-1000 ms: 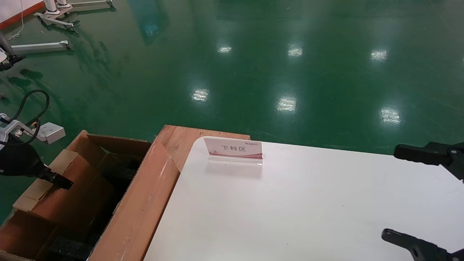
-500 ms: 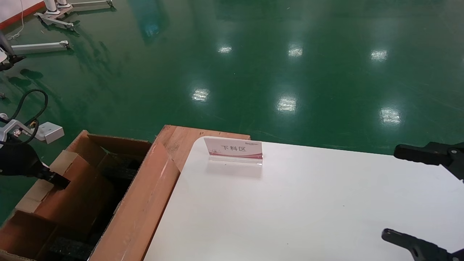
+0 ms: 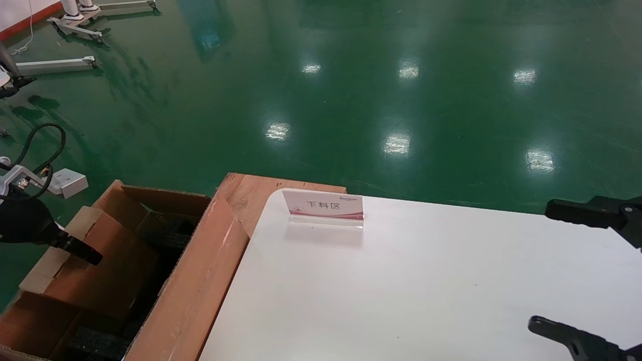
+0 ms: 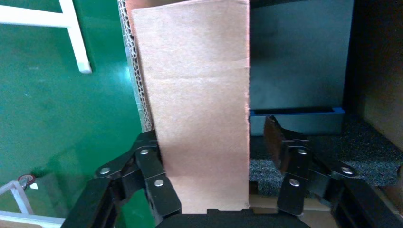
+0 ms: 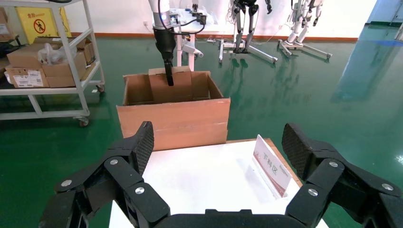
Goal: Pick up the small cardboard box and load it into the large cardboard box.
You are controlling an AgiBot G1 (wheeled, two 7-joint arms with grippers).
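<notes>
- Small box (image 3: 103,260) inside the big box (image 3: 193,291), at its left side, standing upright; top flaps rise above the big box's rim.
- Left gripper (image 4: 216,154) straddles a wall of the small box. In the left wrist view one finger (image 4: 151,166) lies against the cardboard panel; the other finger (image 4: 287,154) stands apart from it with a gap. Jaws part-way open, not clamped on the box.
- In the head view the left gripper (image 3: 75,248) shows at the far-left edge, over the small box's top flap.
- Black foam (image 4: 332,156) lies on the big box's floor beside the small box; a dark blue-edged piece (image 4: 297,114) sits just behind it.
- Big box sits on the green floor (image 3: 351,75), at the left of the white table (image 3: 426,281); its right flap leans against the table's edge.
- Sign (image 3: 323,206) stands at the table's far-left corner.
- Right gripper (image 5: 218,156) parked at the right, over the table's right side, fingers spread wide, holding nothing.
</notes>
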